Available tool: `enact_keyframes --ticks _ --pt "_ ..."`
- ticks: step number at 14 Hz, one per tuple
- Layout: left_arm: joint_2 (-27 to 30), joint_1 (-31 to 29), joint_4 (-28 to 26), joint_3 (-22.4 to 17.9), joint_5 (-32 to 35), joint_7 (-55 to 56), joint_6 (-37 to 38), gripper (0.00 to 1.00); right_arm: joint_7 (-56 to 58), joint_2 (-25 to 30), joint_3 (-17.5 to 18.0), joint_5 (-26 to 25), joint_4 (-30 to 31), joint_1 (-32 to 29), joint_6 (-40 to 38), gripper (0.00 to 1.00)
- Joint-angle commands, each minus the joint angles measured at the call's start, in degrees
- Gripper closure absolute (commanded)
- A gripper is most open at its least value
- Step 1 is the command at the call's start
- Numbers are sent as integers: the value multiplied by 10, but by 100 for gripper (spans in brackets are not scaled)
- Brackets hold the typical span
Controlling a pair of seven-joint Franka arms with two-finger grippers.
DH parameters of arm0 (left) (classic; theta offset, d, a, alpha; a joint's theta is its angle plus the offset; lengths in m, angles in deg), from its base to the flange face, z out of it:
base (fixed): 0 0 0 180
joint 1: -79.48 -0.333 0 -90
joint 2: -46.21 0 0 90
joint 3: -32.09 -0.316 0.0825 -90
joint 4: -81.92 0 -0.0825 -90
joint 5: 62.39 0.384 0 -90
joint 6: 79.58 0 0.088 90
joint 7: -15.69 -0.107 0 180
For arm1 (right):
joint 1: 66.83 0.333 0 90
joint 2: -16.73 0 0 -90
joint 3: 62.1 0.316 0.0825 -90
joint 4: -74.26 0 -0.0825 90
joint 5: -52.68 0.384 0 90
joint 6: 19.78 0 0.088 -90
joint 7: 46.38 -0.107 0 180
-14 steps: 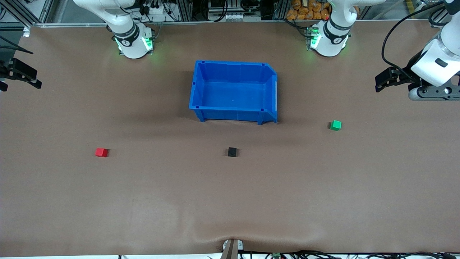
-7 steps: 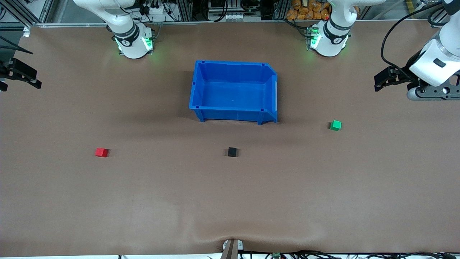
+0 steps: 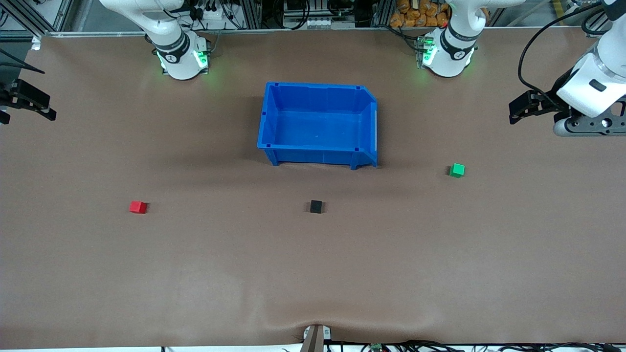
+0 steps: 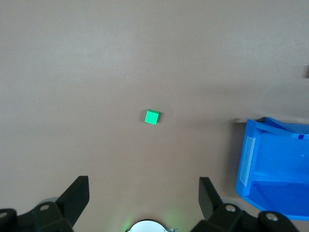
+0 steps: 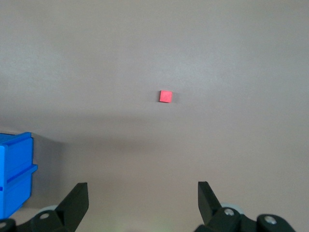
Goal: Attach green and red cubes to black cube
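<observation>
The black cube (image 3: 316, 206) sits on the brown table mat, nearer to the front camera than the blue bin. The red cube (image 3: 138, 207) lies toward the right arm's end of the table and also shows in the right wrist view (image 5: 165, 96). The green cube (image 3: 457, 170) lies toward the left arm's end and also shows in the left wrist view (image 4: 151, 117). My left gripper (image 3: 524, 106) (image 4: 144, 193) hangs open and empty, high over the table's end near the green cube. My right gripper (image 3: 45, 106) hangs open and empty over the table's other end (image 5: 142, 193).
An empty blue bin (image 3: 318, 124) stands in the middle of the table between the two arm bases; one corner of it shows in each wrist view (image 4: 275, 169) (image 5: 14, 169). The brown mat (image 3: 313, 274) has a small metal bracket at its front edge.
My left gripper has shifted very slightly over its end of the table. The cubes, the bin and the right arm have not moved.
</observation>
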Motion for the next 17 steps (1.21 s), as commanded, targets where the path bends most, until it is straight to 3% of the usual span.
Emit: enact_keyframes --ticks 1,8,17 --pt "1 1 4 0 -4 -6 8 0 -5 -4 -2 -6 -10 1 -6 0" --pt "-10 2 4 -1 5 -6 7 0 -5 -5 -2 -5 -11 1 -3 0" --pt "-89 2 14 -2 24 -5 -9 0 -3 -7 -2 -8 -11 -2 0 0"
